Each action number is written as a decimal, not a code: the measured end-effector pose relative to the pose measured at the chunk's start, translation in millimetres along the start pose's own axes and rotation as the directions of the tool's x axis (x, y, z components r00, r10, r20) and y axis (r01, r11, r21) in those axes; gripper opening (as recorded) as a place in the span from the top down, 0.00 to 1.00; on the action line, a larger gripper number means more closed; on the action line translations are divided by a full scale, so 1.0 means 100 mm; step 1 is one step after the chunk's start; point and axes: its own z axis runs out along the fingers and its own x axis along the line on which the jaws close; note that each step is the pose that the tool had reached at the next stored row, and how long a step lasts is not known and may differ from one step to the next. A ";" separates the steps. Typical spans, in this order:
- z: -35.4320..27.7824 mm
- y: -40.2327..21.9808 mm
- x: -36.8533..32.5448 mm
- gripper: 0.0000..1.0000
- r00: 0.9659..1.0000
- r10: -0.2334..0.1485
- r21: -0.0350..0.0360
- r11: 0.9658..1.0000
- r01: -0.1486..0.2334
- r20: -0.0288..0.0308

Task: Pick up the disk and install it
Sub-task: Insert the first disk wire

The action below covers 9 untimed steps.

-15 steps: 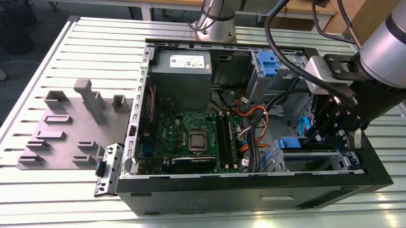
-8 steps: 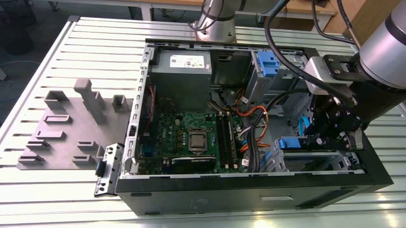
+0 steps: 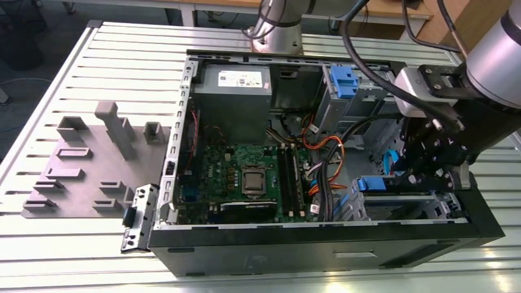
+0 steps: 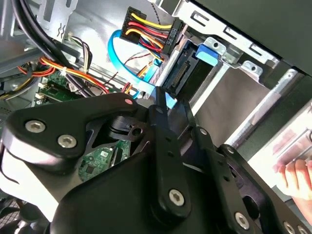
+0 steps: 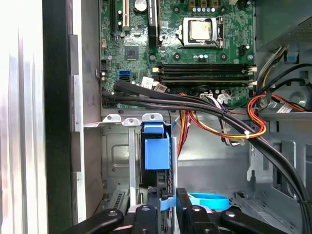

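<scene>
now the disk sits in the drive bay, long axis running into it, tool state unclear.

One open black desktop computer case on slatted metal bench. One green motherboard, one silver square processor. One grey power-supply box with white sticker. One grey plastic fixture plate with upright blocks, near bench edge at exterior view's left. Two blue plastic drive tabs: one, one. One black gripper. One hand, second wrist view.
</scene>
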 end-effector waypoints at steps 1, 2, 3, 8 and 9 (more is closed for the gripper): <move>-0.025 0.000 -0.001 0.71 1.000 0.000 0.000 1.000 0.000 0.000; -0.049 0.000 -0.002 0.71 1.000 0.000 0.000 1.000 0.000 0.000; -0.069 0.000 -0.002 0.71 1.000 0.000 0.000 1.000 0.000 0.000; -0.081 -0.007 -0.003 0.71 1.000 0.000 0.000 1.000 0.000 0.000; -0.081 -0.020 -0.003 0.71 1.000 0.000 0.000 1.000 0.000 0.000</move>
